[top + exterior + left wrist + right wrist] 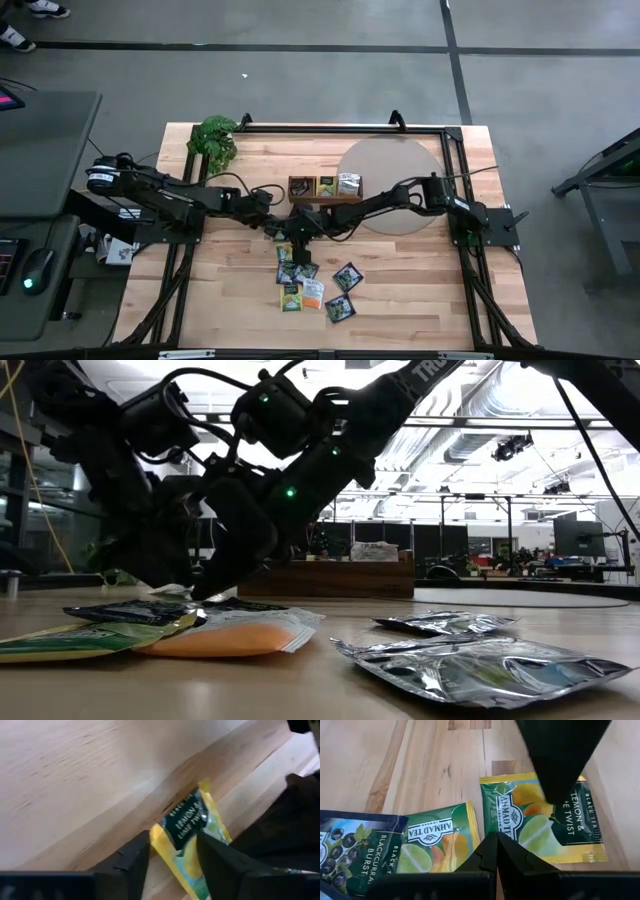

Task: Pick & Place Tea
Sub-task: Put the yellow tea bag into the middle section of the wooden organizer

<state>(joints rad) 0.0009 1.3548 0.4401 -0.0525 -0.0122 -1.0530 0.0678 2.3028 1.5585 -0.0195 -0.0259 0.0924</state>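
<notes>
A lemon and lime tea sachet [520, 820] lies flat on the wooden table at the far end of a loose pile of sachets [305, 280]. My left gripper [174, 851] is open just over the sachet's labelled end [186, 817], one finger on either side of it. My right gripper [496, 840] is shut, and its tip stands over the opposite half of the same sachet. Both grippers meet mid-table [288, 230], just in front of the wooden tray [325, 187]. The tray holds a few sachets. My left gripper comes slanting down from the table's left over the sachet's labelled end [186, 817]; I cannot tell whether its fingers [555, 790] touch it. My right gripper slants down from the table's right, tip over the sachet's logo half [507, 822]; I cannot tell whether it touches.
Another lemon-lime sachet [437, 845] and a blackcurrant one [355, 850] lie beside the first. Orange [225, 640] and silver [480, 670] sachets lie nearer the front edge. A leafy plant [215, 140] stands far left and a round mat [400, 160] far right.
</notes>
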